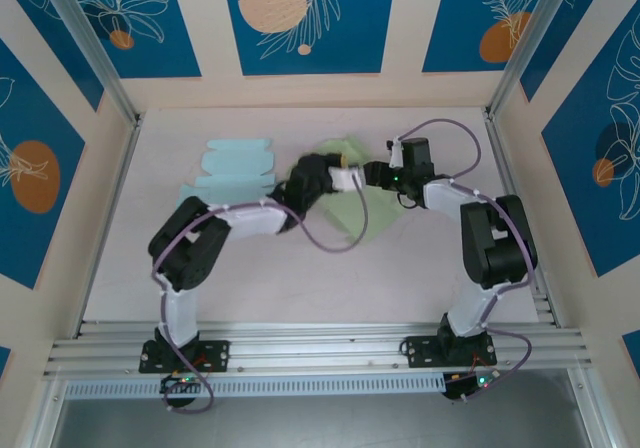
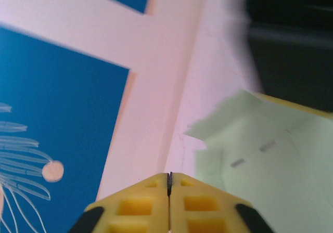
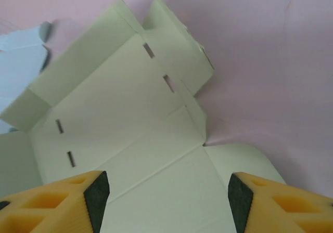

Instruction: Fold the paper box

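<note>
- The left arm (image 1: 215, 228) is bent sharply at the elbow, and its forearm reaches inward toward the middle of the table (image 1: 420, 278).
- The right arm (image 1: 490, 233) mirrors it, elbow out and forearm reaching inward, so the two wrists nearly meet.
- The left gripper (image 2: 169, 183) is clenched, its yellow fingers pressed flat together with only a thin dark seam between them. I cannot tell whether anything is pinched in that seam.
- Just to the right of those closed jaws is the pale green paper box (image 3: 145, 113), one flap standing up. Ahead of the jaws is a blue patterned wall panel (image 2: 57, 113).
- The right gripper (image 3: 166, 199) is released, its jaws spread wide. The yellow honeycomb fingers (image 3: 62, 207) have black pads.
- The box lies mostly flat below and ahead of the right jaws, spanning the gap between them and not gripped. It is smooth matte card with creases, small paired slots and partly raised side flaps.
- Beyond the left-hand jaw lie light blue paper blanks (image 3: 21, 51) with rounded edges.
</note>
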Robot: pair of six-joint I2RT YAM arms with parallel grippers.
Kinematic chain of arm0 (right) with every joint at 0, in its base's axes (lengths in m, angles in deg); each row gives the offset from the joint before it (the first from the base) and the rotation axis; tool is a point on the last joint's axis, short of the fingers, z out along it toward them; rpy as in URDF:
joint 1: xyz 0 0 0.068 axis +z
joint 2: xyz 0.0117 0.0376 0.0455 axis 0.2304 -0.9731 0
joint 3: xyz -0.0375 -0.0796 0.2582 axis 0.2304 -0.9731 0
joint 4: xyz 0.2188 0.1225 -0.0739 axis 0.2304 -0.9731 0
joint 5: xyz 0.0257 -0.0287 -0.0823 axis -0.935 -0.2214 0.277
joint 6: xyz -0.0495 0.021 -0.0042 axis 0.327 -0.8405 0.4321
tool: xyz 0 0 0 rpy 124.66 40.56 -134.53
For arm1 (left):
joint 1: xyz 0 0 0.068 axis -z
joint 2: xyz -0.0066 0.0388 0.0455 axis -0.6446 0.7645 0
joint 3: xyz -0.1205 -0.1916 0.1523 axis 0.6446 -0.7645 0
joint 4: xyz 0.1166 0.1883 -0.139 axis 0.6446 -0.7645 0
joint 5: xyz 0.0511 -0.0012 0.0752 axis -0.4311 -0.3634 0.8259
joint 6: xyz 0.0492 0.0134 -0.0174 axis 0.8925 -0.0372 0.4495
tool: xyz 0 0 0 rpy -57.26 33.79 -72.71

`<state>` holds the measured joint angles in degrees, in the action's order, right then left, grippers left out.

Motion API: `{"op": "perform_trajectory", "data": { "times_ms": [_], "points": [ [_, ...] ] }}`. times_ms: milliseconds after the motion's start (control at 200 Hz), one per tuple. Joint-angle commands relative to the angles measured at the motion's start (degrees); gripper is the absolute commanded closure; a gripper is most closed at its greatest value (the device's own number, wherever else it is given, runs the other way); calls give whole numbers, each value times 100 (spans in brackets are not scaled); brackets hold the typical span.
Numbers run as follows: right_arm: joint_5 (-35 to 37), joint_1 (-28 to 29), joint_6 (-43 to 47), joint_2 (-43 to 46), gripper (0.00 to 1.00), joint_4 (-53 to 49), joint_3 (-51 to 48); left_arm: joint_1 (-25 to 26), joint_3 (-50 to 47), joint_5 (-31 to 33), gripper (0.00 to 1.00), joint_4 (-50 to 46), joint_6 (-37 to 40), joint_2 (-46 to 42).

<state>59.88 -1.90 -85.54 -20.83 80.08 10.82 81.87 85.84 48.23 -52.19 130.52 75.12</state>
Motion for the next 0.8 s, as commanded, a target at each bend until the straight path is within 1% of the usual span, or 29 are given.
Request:
{"op": "perform_trajectory", "data": {
  "times_ms": [0, 45, 85, 155, 215, 260, 320, 365, 395, 485, 545, 600, 700, 795],
  "points": [
    [-112, -26, -56, 420, 33, -269, -22, -499, 1393, -515, 74, -2713, -2156, -270],
    [-95, -40, -97, 489, 31, -403, 12, -671, 2199, -784, 69, -3800, -2519, 23],
    [-84, -42, -129, 548, 30, -508, 47, -818, 2845, -892, 65, -4491, -2809, 346],
    [-137, -52, -194, 649, 28, -578, 41, -1005, 3963, -1100, 62, -5675, -3009, 995],
    [-146, -63, -247, 753, 26, -639, 24, -1114, 4852, -1263, 60, -6433, -3105, 1544],
    [-124, -61, -271, 830, 23, -708, 15, -1185, 5402, -1358, 60, -6833, -3217, 1918],
    [-47, -70, -308, 962, 19, -841, 6, -1275, 6166, -1573, 55, -7360, -3332, 2408],
    [25, -78, -341, 1060, 16, -936, -18, -1348, 6766, -1689, 50, -7749, -3392, 2792],
    [55, -90, -336, 1137, 14, -984, -49, -1393, 7191, -1751, 48, -8034, -3411, 3040],
    [174, -118, -344, 1353, 8, -1099, -149, -1483, 8347, -1924, 43, -8704, -3504, 3715],
    [295, -129, -355, 1484, 0, -1173, -212, -1543, 8984, -1953, 40, -9030, -3558, 4104],
    [356, -148, -377, 1592, 0, -1220, -273, -1604, 9435, -1974, 37, -9267, -3601, 4395],
    [406, -184, -415, 1713, 1, -1264, -350, -1685, 9713, -2083, 30, -9537, -3650, 4690],
    [441, -194, -434, 1775, 0, -1272, -378, -1721, 9714, -2004, 28, -9622, -3641, 4828]
  ]
}}
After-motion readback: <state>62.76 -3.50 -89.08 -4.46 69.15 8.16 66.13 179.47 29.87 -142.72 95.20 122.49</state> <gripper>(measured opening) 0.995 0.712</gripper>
